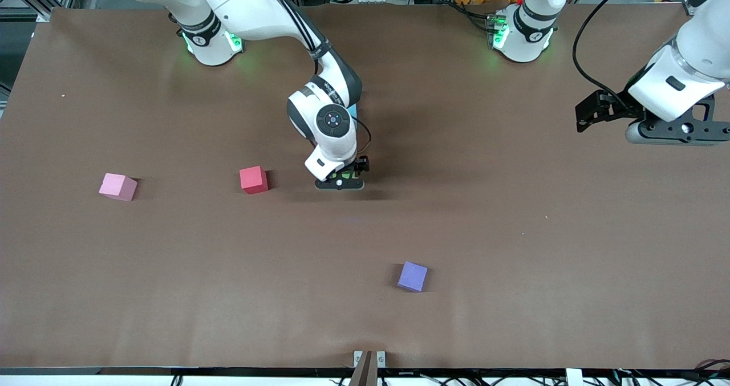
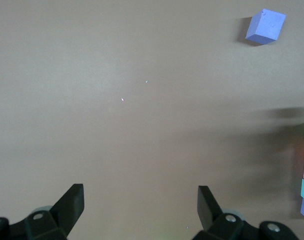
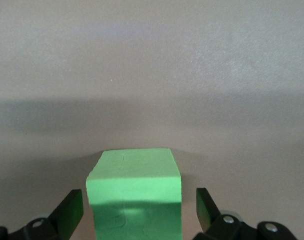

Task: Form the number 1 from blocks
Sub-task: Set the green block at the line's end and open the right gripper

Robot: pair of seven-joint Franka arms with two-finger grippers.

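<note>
Column mid-table, green block point(image 3: 134, 192) at its end between the right pincer's point(image 1: 340, 182) released fingers. Red point(image 1: 254, 179), pink point(image 1: 117, 186), purple point(image 1: 412, 276) blocks still loose. Left pincer point(image 1: 599, 112) waits, spread, near the table's end.

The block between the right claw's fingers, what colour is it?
Green foam cube, clearest in the right wrist view.

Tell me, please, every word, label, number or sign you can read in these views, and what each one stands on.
None can be read.
Right arm's forearm: a dark band carries small lettering, too small to read.
The blocks, including the green block between the right gripper fingers, the red block, pink block and purple block, are plain.
The table bears no marking.
</note>
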